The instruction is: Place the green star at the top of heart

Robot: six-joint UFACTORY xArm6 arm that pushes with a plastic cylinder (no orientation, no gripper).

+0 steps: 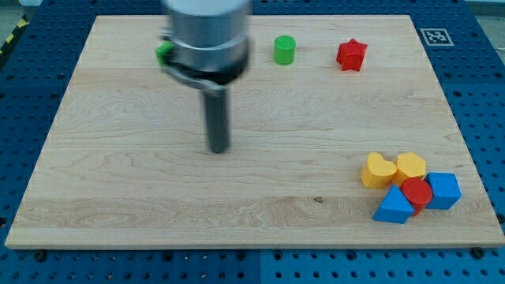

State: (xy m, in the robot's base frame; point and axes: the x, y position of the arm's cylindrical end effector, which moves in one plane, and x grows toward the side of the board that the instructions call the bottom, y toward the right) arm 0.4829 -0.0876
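In the camera view, my tip rests on bare worktop, well apart from every block; there is no claw to open or close. The green star peeks out behind the arm at the view's top left. The yellow heart and yellow hexagon sit far off at the view's lower right, touching a red cylinder and 2 blue blocks. The approach looks barely begun; next, I judge, the tip must get behind the star and push it rightward.

Arm housing, blurred and cut off by the top edge, hides most of a green block, possibly the star, far left.
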